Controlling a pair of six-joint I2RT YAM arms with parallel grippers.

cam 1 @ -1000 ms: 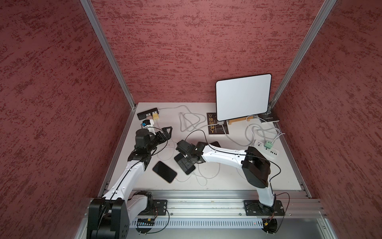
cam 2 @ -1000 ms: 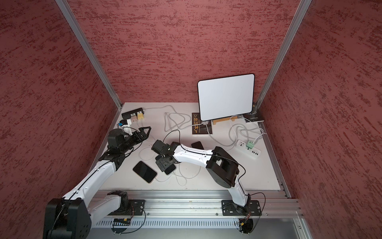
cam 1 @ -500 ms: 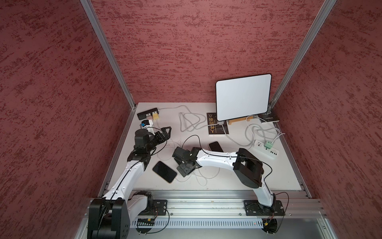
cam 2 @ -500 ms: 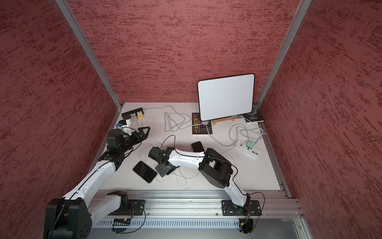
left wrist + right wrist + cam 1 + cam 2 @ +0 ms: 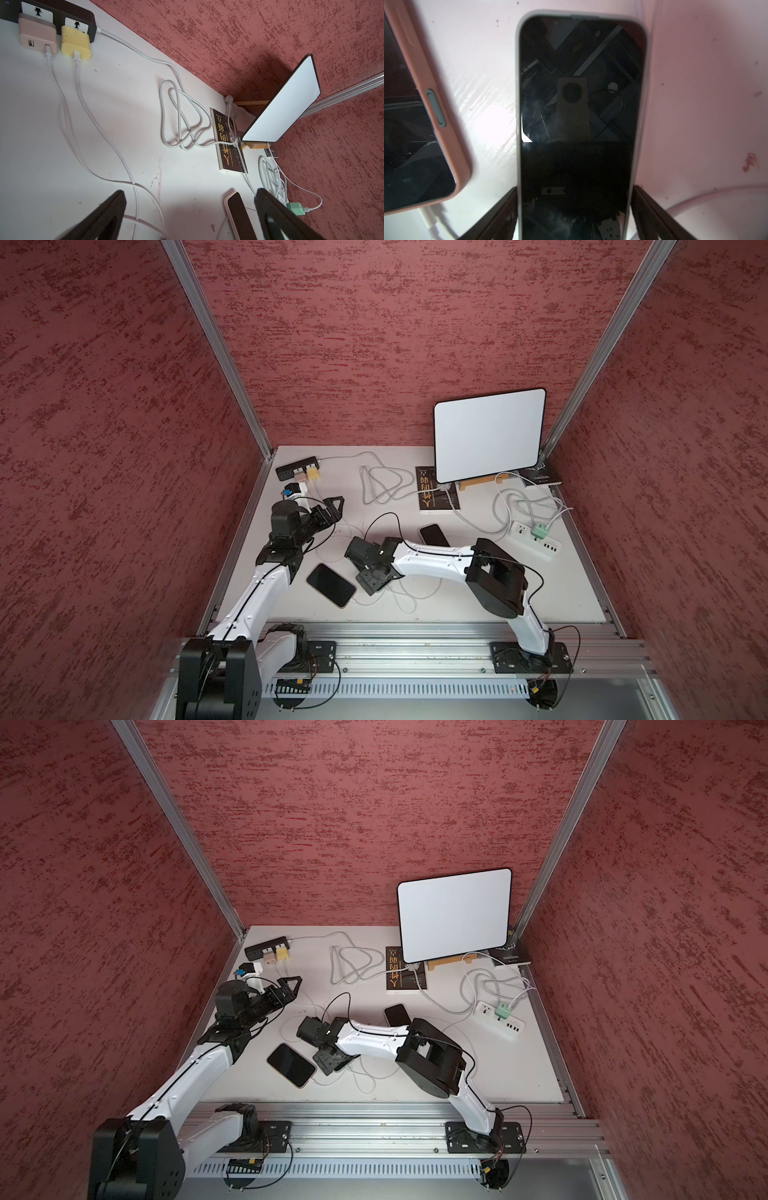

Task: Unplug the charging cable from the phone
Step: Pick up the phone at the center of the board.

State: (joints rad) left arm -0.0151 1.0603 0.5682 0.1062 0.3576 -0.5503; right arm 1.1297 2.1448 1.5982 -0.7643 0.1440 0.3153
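One phone (image 5: 577,93), top-hidden, straddled by right gripper (image 5: 574,190), grip unclear; left gripper (image 5: 190,192) splayed.

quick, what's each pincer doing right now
left pincer: open, holding nothing
right pincer: astride the grey-cased phone; whether it grips cannot be told
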